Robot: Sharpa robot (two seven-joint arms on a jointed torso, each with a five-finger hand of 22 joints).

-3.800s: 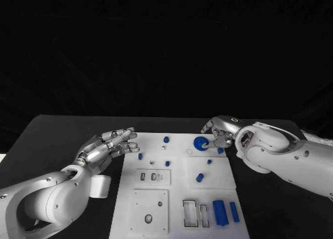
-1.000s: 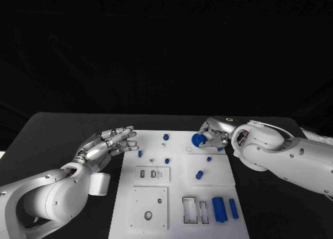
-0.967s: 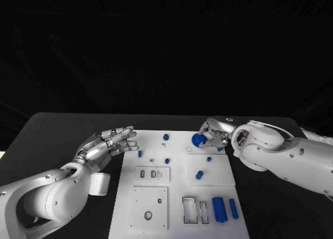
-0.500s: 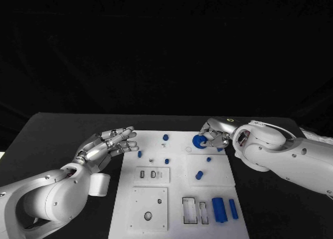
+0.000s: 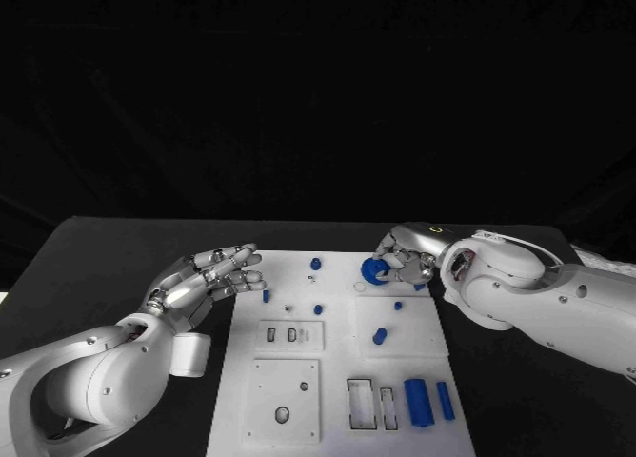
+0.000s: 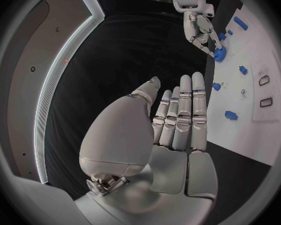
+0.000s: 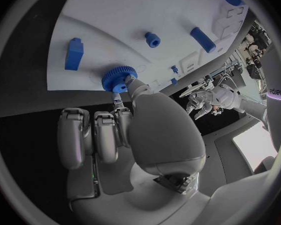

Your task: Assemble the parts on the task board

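The white task board point(image 5: 302, 381) lies in the middle of the black table. My right hand point(image 5: 405, 255) is over the board's far right corner and pinches a round blue toothed wheel point(image 5: 374, 272); in the right wrist view the wheel point(image 7: 118, 78) sits at my fingertips, touching or just above the board point(image 7: 109, 20). My left hand point(image 5: 208, 276) hovers open at the board's far left edge, fingers straight, holding nothing. The left wrist view shows that hand point(image 6: 178, 120) and, beyond it, the right hand point(image 6: 200, 30) with the wheel point(image 6: 219, 54).
Small blue pegs point(image 5: 315, 264) point(image 5: 318, 309) point(image 5: 398, 306) stand on the board's far half, with an oblong piece point(image 5: 380, 335) at mid right. Two blue cylinders point(image 5: 416, 400) point(image 5: 445, 400) lie at the near right beside rectangular slots point(image 5: 361, 401).
My right hand rose slightly and moved a little further left with the wheel. The left hand has stayed in place.
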